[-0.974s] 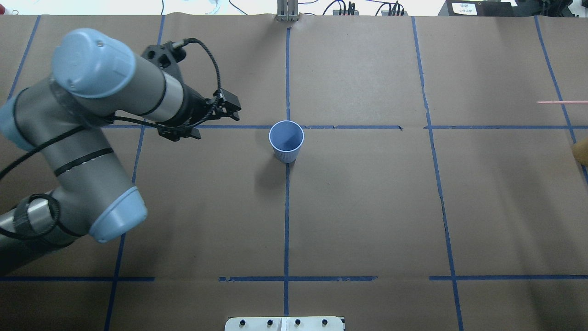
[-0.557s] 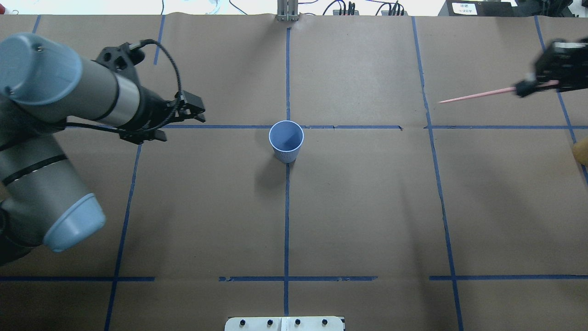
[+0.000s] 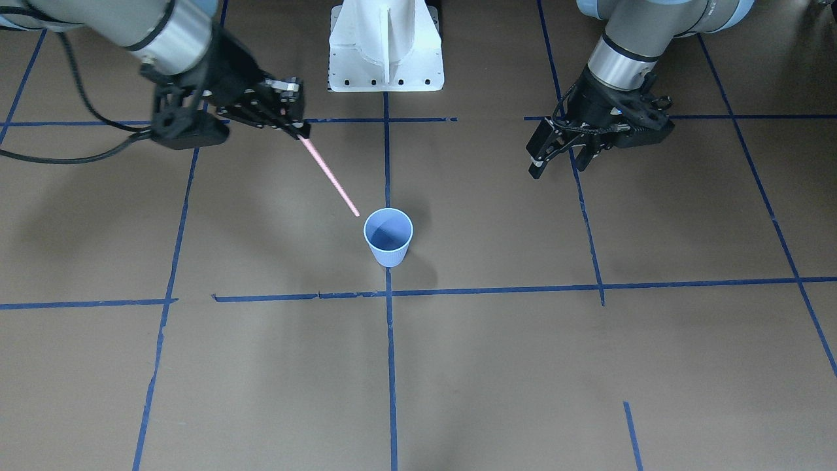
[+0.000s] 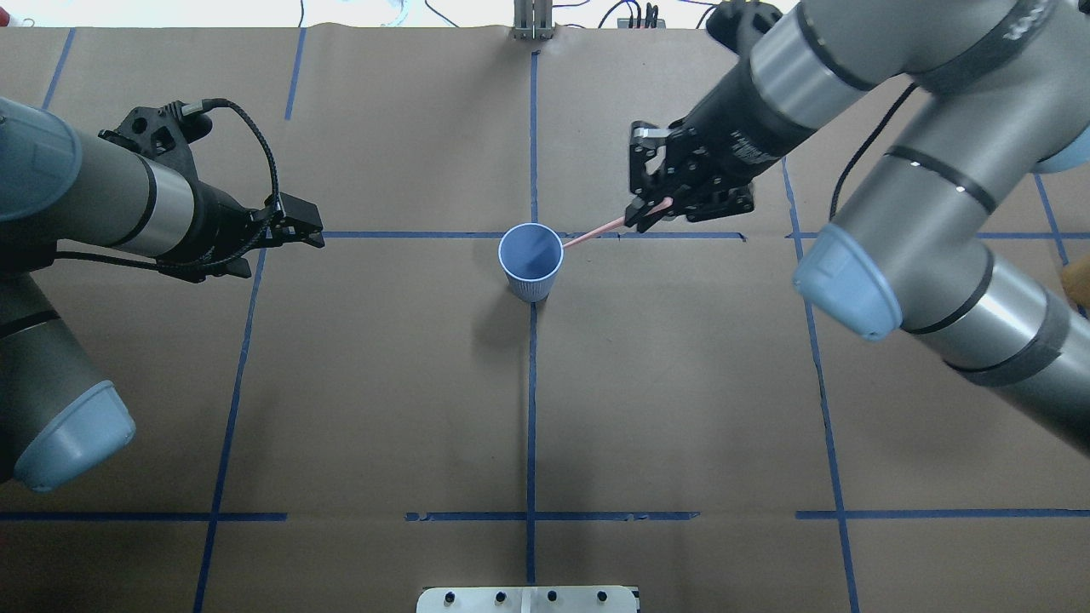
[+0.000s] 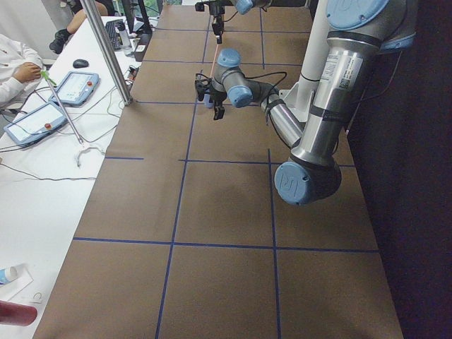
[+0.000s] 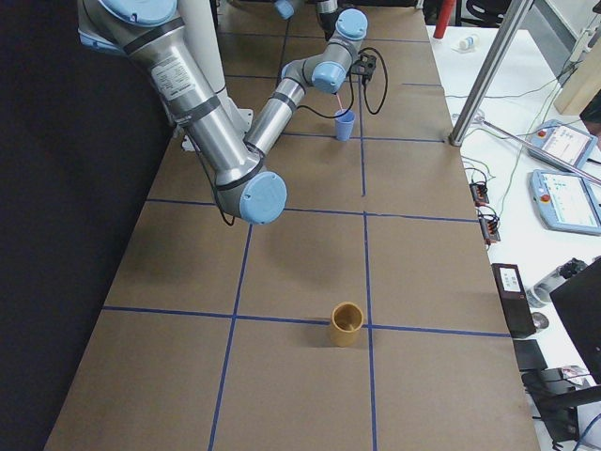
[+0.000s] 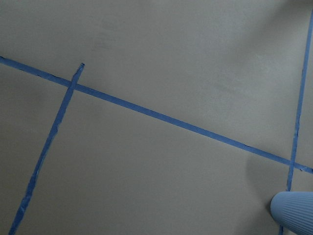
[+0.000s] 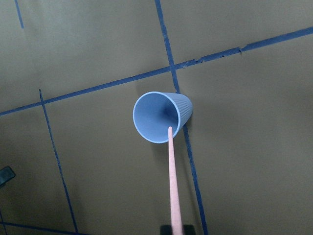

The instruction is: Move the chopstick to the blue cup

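Observation:
The blue cup (image 4: 530,260) stands upright at the crossing of the tape lines in the middle of the table, also as the cup (image 3: 388,235) and the cup (image 8: 159,116). My right gripper (image 4: 647,213) is shut on one end of the pale pink chopstick (image 4: 596,233), held slanted above the table. The chopstick (image 3: 327,173) points its free tip down beside the cup's rim; in the right wrist view the chopstick (image 8: 172,181) ends over the cup's mouth. My left gripper (image 4: 311,232) hangs open and holds nothing, well to the cup's left, and the left wrist view catches the cup (image 7: 293,218).
A tan cup (image 6: 346,324) stands far out on the table's right end. The robot's white base plate (image 3: 386,46) sits at the near edge. Blue tape lines grid the brown table cover (image 4: 681,383). A side table with tablets (image 5: 42,120) lies beyond the far edge.
My right arm has swung in from the right edge, carrying the chopstick leftward until its tip reached the cup. My left arm has drawn back to the left, away from the cup.

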